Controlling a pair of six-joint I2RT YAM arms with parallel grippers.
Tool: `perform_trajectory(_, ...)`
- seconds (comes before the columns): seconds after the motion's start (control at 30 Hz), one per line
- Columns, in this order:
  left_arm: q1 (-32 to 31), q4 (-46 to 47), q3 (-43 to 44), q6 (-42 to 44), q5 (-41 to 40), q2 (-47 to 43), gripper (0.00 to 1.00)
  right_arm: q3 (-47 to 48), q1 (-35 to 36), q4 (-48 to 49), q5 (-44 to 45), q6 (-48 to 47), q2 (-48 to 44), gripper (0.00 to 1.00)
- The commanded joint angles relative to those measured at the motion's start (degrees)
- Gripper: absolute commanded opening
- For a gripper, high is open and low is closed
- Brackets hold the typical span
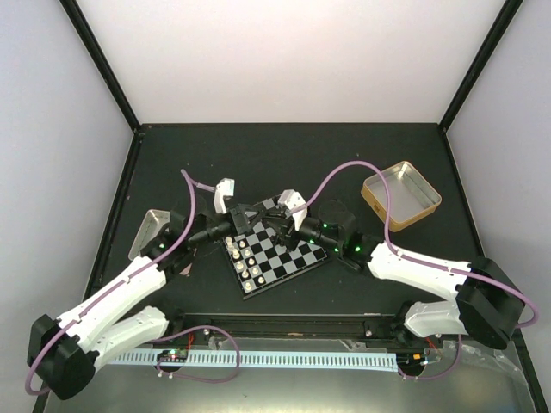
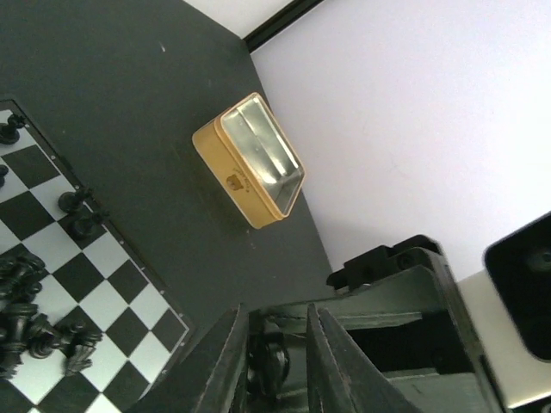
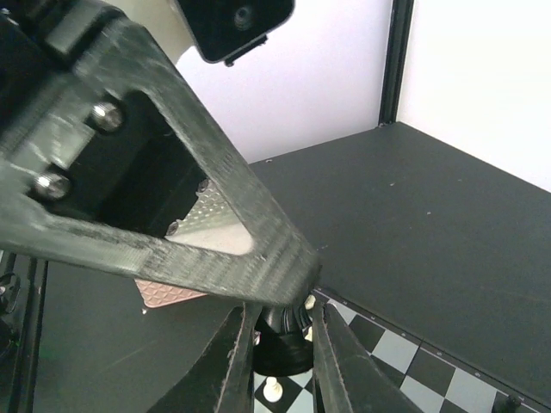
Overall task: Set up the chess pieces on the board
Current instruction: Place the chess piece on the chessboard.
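Near edge: one white perforated cable rail (image 1: pixel 267 357) lies just off the black table (image 1: pixel 362 155), in front of the two arm bases. Two purple cables (image 1: pixel 340 176), one looped along each arm.

Mid-table: one small square chequerboard (image 1: pixel 288 258) of black and pale grey squares, turned at an angle, between the arms. Cream-white chessmen (image 1: pixel 244 265) stand in two rows along its left edge; too small to count. In the left wrist view, three black chessmen (image 2: pixel 73 201) stand near the board's rim. More black ones lie in a heap on the squares; number unclear.

Both grippers meet over the board's far corner. The right gripper (image 3: pixel 281 323) is clenched on one black chess piece (image 3: pixel 280 337), which is off the board. One cream-white pawn stands just below it. The left gripper (image 2: pixel 275 323) crosses directly in front of the right wrist camera and blocks much of that view. Its jaws stand narrow around a dark rounded thing. Cannot tell whether they clamp it.

Left of the board: one silver-pink rectangular tray (image 1: pixel 146 234), partly hidden by the left arm.

Far right: one gold rectangular tin (image 1: pixel 413 185), open. A small emblem sits on its side wall; not legible.
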Motion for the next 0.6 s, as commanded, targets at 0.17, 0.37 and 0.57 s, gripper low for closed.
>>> perform_trajectory(0.17, 0.34, -2.77, 3.97, 3.88, 1.99, 3.36, 0.03, 0.44, 0.93, -0.18, -0.02, -2.46, -0.11, 0.13)
perform_trajectory(0.37, 0.29, -4.36, 4.75, 8.92, -0.04, 3.38, 0.02, 2.95, 0.88, -6.13, 3.32, 2.80, -1.28, 0.44)
perform_trajectory(0.57, 0.27, -9.25, 6.38, 21.59, -7.19, 3.45, 0.01, 2.77, 0.63, -11.85, 9.90, 9.25, -5.62, 0.57)
